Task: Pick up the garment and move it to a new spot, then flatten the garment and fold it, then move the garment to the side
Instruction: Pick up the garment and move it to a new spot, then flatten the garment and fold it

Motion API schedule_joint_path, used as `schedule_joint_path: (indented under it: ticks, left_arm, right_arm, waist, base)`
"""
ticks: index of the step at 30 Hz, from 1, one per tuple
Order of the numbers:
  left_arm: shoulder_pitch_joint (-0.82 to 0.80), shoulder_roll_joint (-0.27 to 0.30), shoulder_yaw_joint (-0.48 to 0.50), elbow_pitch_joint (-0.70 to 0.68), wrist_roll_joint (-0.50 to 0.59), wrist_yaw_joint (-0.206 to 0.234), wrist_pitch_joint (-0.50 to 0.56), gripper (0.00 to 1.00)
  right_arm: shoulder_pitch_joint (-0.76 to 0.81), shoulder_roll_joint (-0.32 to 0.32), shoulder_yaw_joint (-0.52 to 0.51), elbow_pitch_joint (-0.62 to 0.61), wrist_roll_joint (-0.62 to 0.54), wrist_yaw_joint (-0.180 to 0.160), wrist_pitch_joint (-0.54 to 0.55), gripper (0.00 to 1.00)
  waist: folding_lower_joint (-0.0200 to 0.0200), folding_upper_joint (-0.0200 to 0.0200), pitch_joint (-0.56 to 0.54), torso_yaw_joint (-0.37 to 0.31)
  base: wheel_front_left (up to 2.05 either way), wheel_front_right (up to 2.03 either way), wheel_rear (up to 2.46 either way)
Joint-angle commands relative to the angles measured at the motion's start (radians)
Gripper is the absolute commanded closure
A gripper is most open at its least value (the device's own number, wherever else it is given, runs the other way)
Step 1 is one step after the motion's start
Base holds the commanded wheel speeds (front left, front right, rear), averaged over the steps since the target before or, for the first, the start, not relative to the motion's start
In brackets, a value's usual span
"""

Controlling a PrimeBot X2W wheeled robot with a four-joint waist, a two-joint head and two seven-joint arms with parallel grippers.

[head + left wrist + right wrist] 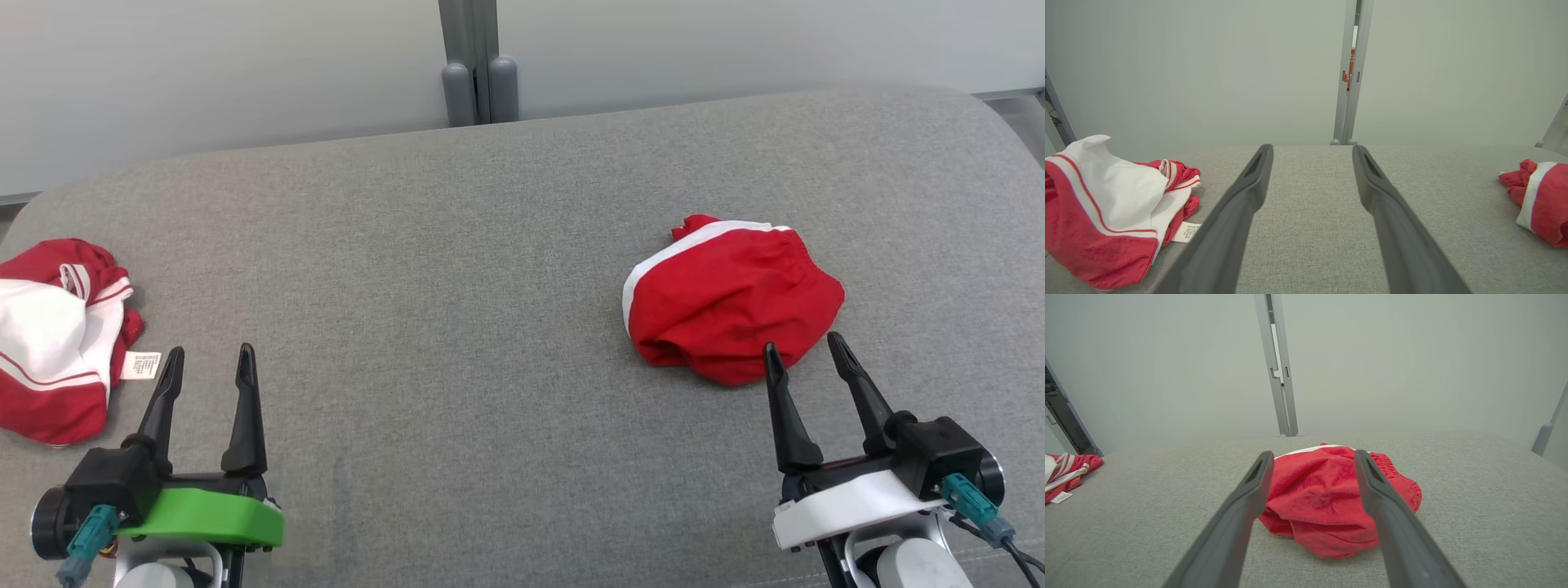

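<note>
A crumpled red garment (727, 302) with a white band lies on the right of the grey cushioned surface (490, 286). My right gripper (802, 343) stands open just in front of it, its fingertips at the garment's near edge. In the right wrist view the red garment (1323, 498) sits between and beyond the open fingers (1241, 514). My left gripper (211, 353) is open at the lower left, holding nothing. A second bunched garment (49, 343), red and white with a label, lies just left of it, also in the left wrist view (1106, 212).
A grey post (480, 73) rises behind the surface's far edge against a pale wall. The surface's corners round off at far left and far right. Bare grey fabric stretches between the two garments. The red garment (1543, 204) shows at the left wrist view's right edge.
</note>
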Motion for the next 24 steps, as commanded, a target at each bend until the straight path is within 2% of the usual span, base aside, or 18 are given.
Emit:
schedule_joint_path:
  ticks: [1,24]
  left_arm:
    - [0.026,-0.005,0.005,-0.008,-0.002,-0.003,0.001,0.0]
    - [0.072,0.001,0.01,-0.028,-0.018,-0.003,0.001,0.0]
  right_arm:
    - [0.011,-0.003,0.001,0.002,0.004,0.001,-0.003,0.0]
    - [0.025,-0.006,0.001,0.016,0.007,0.001,-0.003,0.0]
  waist:
    - [0.0,-0.0001,-0.006,0.004]
    - [0.0,-0.0001,-0.02,0.027]
  base:
    - [0.0,0.0,0.0]
    - [0.0,0.0,0.0]
